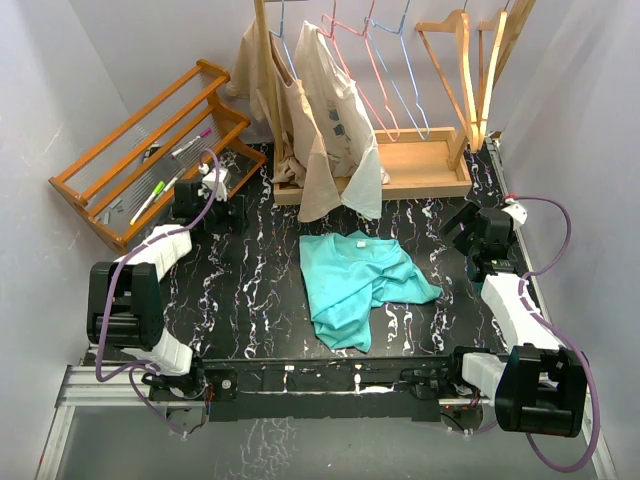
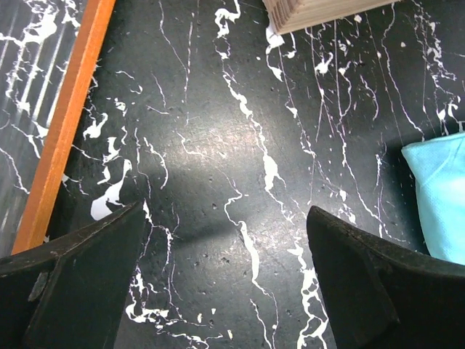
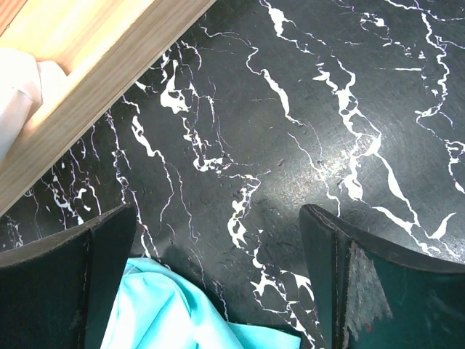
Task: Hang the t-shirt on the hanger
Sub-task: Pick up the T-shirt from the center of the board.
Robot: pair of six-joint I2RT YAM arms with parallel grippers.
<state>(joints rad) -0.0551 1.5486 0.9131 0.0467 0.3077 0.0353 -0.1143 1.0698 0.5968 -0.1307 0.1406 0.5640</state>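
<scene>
One teal t-shirt (image 1: 355, 285) lies rumpled, partly folded over itself, in the middle of the black marbled worktop (image 1: 250, 300), resting on nothing else. The wooden hanger (image 1: 468, 70) hangs well apart from it, on the rail at the far right, above the wooden rack base (image 1: 420, 165).

Both arms flank the cloth. The left end effector (image 2: 225, 240) hovers over bare worktop on the shirt's left, its fingers spread wide and pinching nothing. The right end effector (image 3: 218, 240) is equally spread and empty, with teal cloth showing just below its left finger.

The step in hand looks like a first reach. It would go best if the hanger were fetched down first. After that, each arm should pinch a single layer near the hem or collar, because the folded layers could be grabbed together and block the opening.
</scene>
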